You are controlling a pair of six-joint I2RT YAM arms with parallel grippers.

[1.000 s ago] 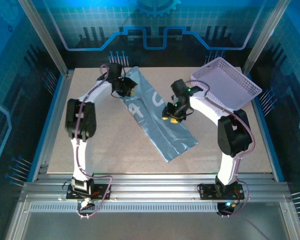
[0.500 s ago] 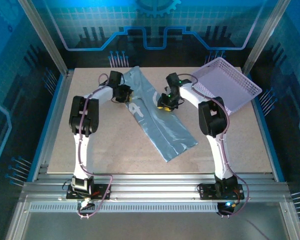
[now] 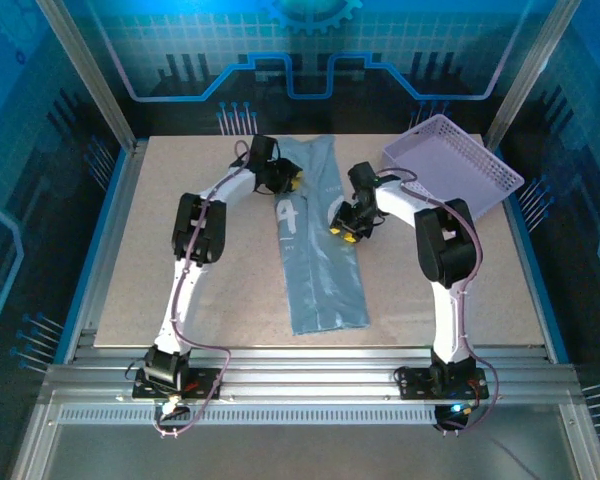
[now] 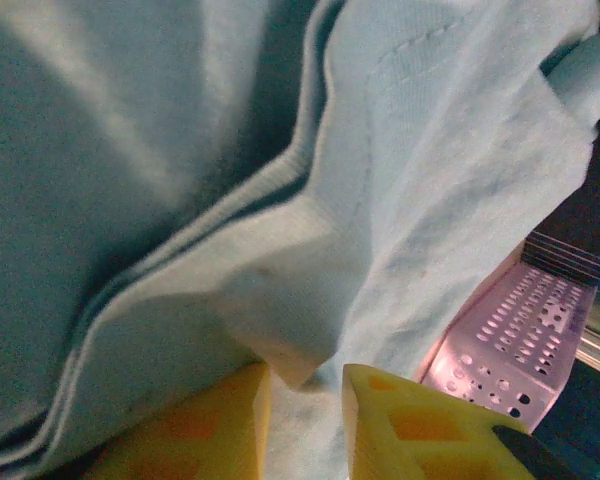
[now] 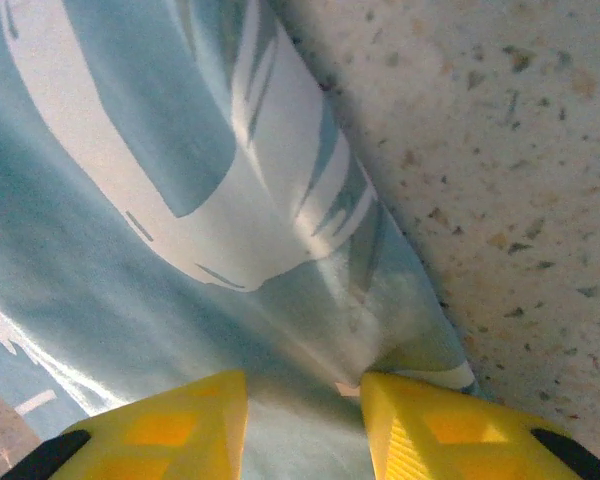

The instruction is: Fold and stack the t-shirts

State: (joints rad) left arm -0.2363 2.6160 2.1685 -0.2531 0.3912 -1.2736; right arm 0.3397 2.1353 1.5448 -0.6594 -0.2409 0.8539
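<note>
**T-shirt with grippers at both edges on folding table**

A speckled beige table [image 3: 180, 290] is seen from above, with a pale grey-blue t-shirt [image 3: 320, 270] laid on it as a long, narrow band. The band runs from the far middle of the table towards the near edge, white lettering showing on its upper half. A lavender lattice basket [image 3: 455, 170] is set at the far right corner, well apart from the cloth.

The far left edge of the t-shirt is met by the left gripper [image 3: 292, 183], and the right edge, about halfway down, by the right gripper [image 3: 345, 230]. In the left wrist view, a soft fold of the t-shirt [image 4: 180, 150] is pinched between the yellow fingers [image 4: 420, 420] of the left gripper [image 4: 305, 385]. In the right wrist view, the cloth's hem [image 5: 420, 360] lies between the part-open fingers of the right gripper [image 5: 305, 400], just beside bare table.
</note>
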